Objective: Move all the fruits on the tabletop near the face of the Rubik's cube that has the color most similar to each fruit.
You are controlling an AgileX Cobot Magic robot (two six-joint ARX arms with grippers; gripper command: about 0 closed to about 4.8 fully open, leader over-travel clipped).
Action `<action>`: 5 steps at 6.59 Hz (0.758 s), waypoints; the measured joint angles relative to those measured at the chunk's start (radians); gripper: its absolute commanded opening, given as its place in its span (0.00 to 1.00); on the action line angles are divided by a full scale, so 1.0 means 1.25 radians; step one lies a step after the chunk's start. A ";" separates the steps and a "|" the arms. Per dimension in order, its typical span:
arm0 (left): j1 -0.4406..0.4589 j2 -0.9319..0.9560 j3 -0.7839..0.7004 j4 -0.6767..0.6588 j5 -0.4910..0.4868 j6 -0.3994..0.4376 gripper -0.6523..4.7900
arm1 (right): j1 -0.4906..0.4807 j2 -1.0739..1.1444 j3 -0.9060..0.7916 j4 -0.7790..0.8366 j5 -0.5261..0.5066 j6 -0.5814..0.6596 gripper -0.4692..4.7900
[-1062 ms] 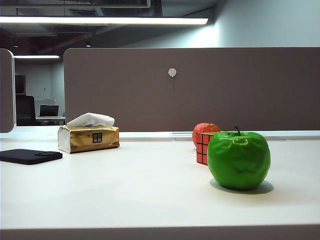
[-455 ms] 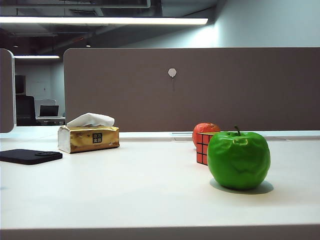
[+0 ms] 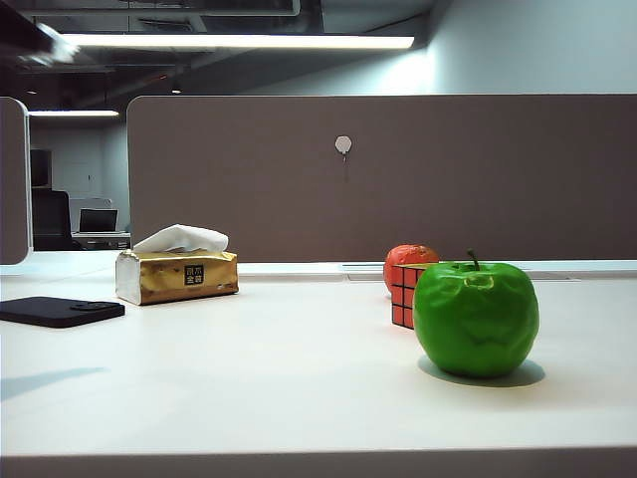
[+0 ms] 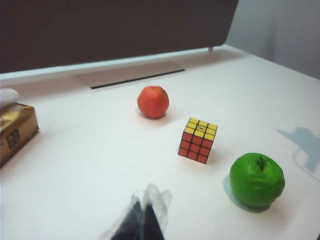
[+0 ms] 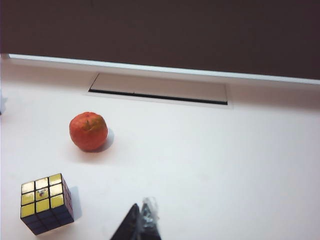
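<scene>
The green apple [image 3: 476, 319] [image 4: 257, 180] stands on the white tabletop [image 3: 279, 368], in front of the Rubik's cube [image 3: 402, 295] and hiding part of it in the exterior view. The cube [image 4: 198, 140] [image 5: 47, 203] shows a red side face and a yellow top. The red-orange fruit [image 3: 408, 257] [image 4: 153, 101] [image 5: 88, 131] sits behind the cube, apart from it. My left gripper [image 4: 145, 215] hangs above the table, short of the cube, shut and empty. My right gripper [image 5: 142, 220] is also shut and empty, hovering to the side of the cube and the red fruit.
A gold tissue box [image 3: 177, 274] [image 4: 15, 132] and a flat black object [image 3: 60, 311] lie at the left. A brown partition [image 3: 398, 179] closes the back, with a cable slot [image 5: 160, 90] in the table before it. A blurred arm part [image 3: 30, 40] shows at top left.
A blurred arm part has come into the exterior view's top left corner, and a shadow now falls on the table at the left. Fruits and cube have not moved.
</scene>
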 measured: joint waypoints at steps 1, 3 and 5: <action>-0.106 0.110 0.000 0.094 -0.076 0.000 0.11 | 0.020 0.016 -0.001 0.024 -0.023 0.002 0.09; -0.115 0.282 0.000 0.314 -0.087 0.000 0.11 | 0.020 0.026 -0.001 0.078 -0.106 0.005 0.09; -0.115 0.435 0.000 0.551 -0.087 -0.036 0.11 | 0.020 0.117 -0.001 0.058 -0.103 0.047 0.09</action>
